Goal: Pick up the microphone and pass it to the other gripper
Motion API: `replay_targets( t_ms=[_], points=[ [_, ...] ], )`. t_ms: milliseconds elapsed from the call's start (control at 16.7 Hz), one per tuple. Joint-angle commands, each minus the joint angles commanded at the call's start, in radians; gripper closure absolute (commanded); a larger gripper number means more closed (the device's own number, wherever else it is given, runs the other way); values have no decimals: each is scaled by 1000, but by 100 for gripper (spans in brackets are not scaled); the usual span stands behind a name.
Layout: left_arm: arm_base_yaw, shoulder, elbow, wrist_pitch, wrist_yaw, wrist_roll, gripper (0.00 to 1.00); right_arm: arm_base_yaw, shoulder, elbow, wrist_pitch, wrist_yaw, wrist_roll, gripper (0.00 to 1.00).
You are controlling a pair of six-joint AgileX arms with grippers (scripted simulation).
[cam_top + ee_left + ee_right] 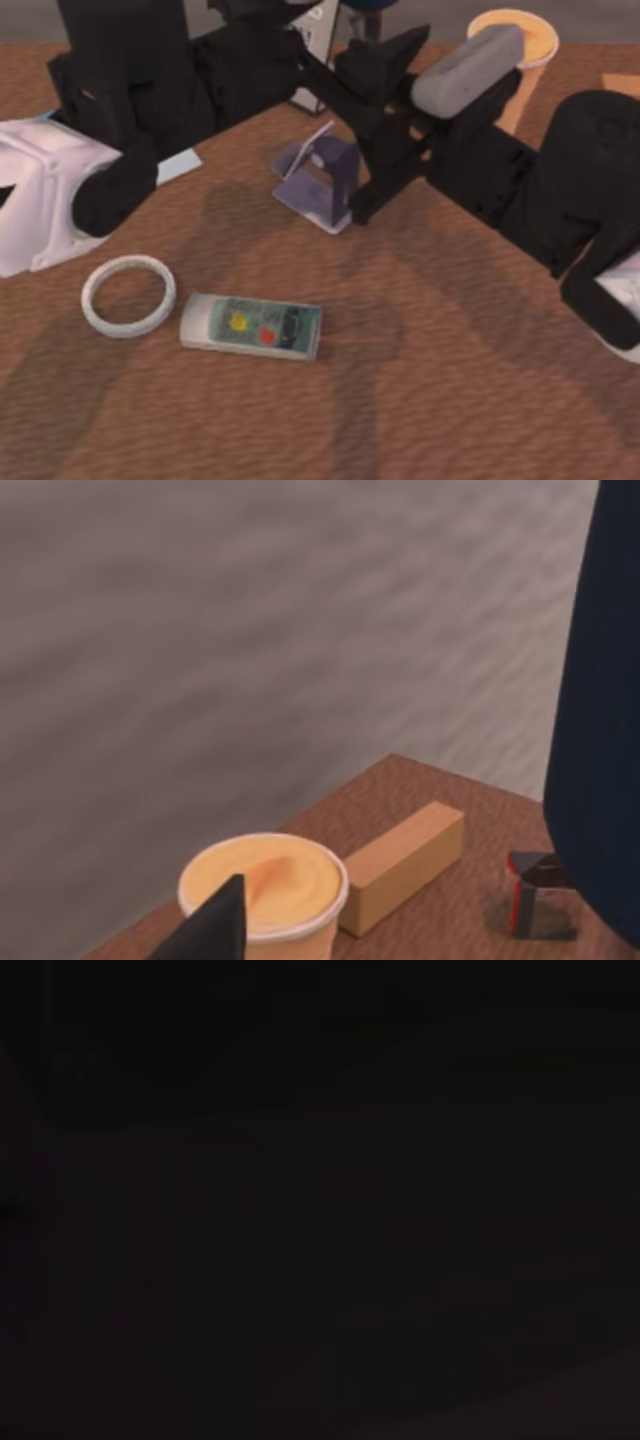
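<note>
The microphone (365, 10) is held up off the table at the top view's far middle; only its dark blue head and a bit of grey handle show. My right gripper (375, 58), on the arm with the grey cylinder, is shut on the handle from below. My left gripper (342, 78), on the arm with the white boxy segment, reaches in from the left right beside it and is open. In the left wrist view the blue head (600, 730) fills the right edge, and one black fingertip (215, 925) shows far from it. The right wrist view is dark.
A purple-and-white stand (320, 180) sits under the grippers. Nearer the front lie a white ring (128, 295) and a white bottle with a green label. At the far right stand an orange cup (515, 35), a cardboard block (400, 865) and a small red-and-black object (540, 895).
</note>
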Motion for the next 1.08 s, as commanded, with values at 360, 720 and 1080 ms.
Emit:
replay_targets(
  t_ms=[360,720,1080],
  points=[
    [0,0,0,0,0,0,60,0,0,0,0,0,0,100],
    [0,0,0,0,0,0,100,0,0,0,0,0,0,100],
    [0,0,0,0,0,0,100,0,0,0,0,0,0,100]
  ],
)
